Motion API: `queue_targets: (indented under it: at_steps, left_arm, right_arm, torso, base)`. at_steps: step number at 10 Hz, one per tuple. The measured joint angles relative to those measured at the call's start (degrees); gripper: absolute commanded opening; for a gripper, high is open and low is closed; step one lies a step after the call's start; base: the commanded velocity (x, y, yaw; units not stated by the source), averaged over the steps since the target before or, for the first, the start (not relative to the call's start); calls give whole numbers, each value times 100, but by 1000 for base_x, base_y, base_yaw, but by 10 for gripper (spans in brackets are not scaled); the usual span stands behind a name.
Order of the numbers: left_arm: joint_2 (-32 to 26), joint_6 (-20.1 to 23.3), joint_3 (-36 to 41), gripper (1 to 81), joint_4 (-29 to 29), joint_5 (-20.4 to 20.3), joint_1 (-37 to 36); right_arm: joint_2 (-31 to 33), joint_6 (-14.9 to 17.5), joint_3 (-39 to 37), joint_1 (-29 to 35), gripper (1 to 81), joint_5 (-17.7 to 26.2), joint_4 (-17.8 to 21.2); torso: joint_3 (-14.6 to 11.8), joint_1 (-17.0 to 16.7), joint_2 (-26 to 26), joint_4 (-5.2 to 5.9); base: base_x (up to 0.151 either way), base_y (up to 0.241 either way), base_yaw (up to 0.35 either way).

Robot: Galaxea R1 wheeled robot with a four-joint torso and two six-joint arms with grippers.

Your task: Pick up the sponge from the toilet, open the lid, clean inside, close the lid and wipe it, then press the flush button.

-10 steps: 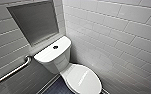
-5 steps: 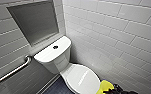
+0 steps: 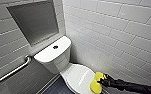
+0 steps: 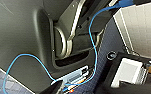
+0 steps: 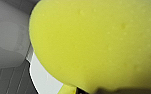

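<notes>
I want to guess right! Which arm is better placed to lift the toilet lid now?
Probably the right. The right gripper holds the sponge by the edge of the closed lid. The left wrist camera looks at the robot's own body, so that arm seems tucked away.

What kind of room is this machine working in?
Most likely a bathroom, perhaps an accessible one: a white toilet with its lid down, a metal grab bar on the wall beside it, and tiled walls. The right gripper holds a yellow sponge.
</notes>
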State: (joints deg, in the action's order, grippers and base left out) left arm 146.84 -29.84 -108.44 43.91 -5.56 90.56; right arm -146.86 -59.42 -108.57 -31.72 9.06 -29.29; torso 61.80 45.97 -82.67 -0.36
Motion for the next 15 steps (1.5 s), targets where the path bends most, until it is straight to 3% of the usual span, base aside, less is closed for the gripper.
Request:
queue_targets:
  at_steps: [3, 6, 9, 13, 15]
  left_arm:
    - [5, 2, -41, 811, 0, -4, 15]
    - [138, -2, -236, 811, 0, 5, 59]
    - [210, 0, -319, 811, 0, -4, 72]
    - [241, 0, -385, 811, 0, -6, 73]
    - [254, -2, -386, 811, 0, -11, 72]
  right_arm:
    - [-595, -1, -791, 271, 10, 155, 262]
    - [-629, -1, -805, 516, 10, 255, 374]
    - [-791, -69, -744, 909, 10, 257, 422]
    - [-920, -113, -859, 811, 10, 243, 427]
    - [-979, -113, -859, 761, 10, 180, 427]
  torso:
    - [-44, 2, 2, 0]
    - [-144, 0, 2, -48]
    - [-20, 0, 5, -48]
    - [11, 0, 5, -48]
    - [247, 0, 5, -48]
  base:
    - [0, 0, 0]
    - [0, 0, 0]
    - [0, 0, 0]
    - [0, 0, 0]
    - [0, 0, 0]
